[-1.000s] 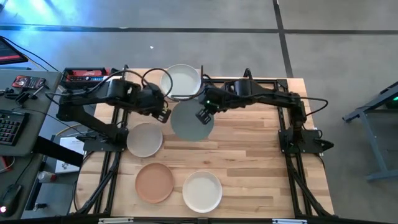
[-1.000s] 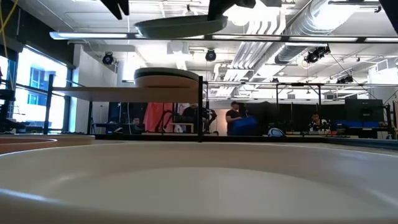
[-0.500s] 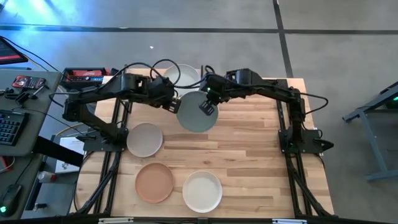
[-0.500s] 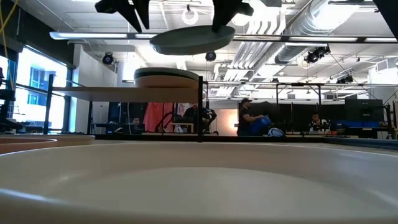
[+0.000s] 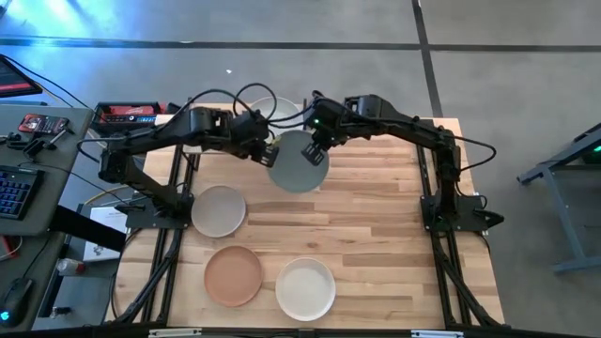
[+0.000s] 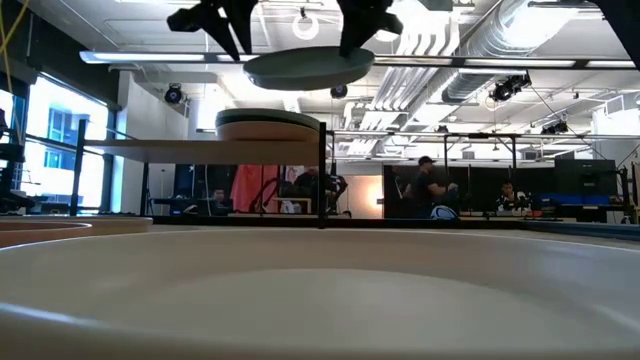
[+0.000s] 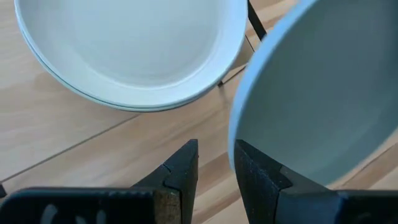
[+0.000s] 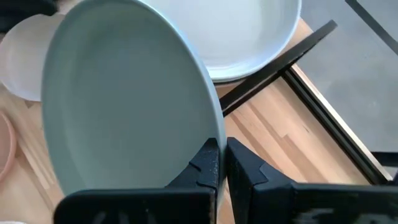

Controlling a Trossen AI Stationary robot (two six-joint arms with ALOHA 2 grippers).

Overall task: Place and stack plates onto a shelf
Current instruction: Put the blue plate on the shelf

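Observation:
A pale grey-green plate (image 5: 299, 165) hangs in the air just near of the shelf (image 6: 200, 149), with my right gripper (image 5: 316, 148) shut on its far-right rim. My left gripper (image 5: 268, 154) stands open at the plate's left rim, with nothing between its fingers (image 7: 216, 165). On the shelf rests a stack of plates (image 5: 272, 111) with a white one on top, also visible in the low view (image 6: 268, 124). The held plate (image 6: 305, 67) hangs higher than that stack and to its right. My right gripper pinches the plate's rim (image 8: 214, 127) between its two fingers, which slant down from above on the plate's far-right side. The plate is lifted clear and hangs roughly level. My left gripper has one finger (image 7: 252, 171) right at the plate's rim (image 7: 232, 146); I cannot tell whether it touches.
Three plates lie on the tabletop near of the arms: a grey-beige one (image 5: 219, 210), a terracotta one (image 5: 233, 276) and a cream one (image 5: 305, 288). The shelf's black leg (image 6: 322, 180) stands beside the stack. People move in the room beyond the table.
My right gripper has carried the plate toward the table's far edge and the shelf, keeping it about level. My left gripper has gone toward the table's right edge, staying at the plate's left rim.

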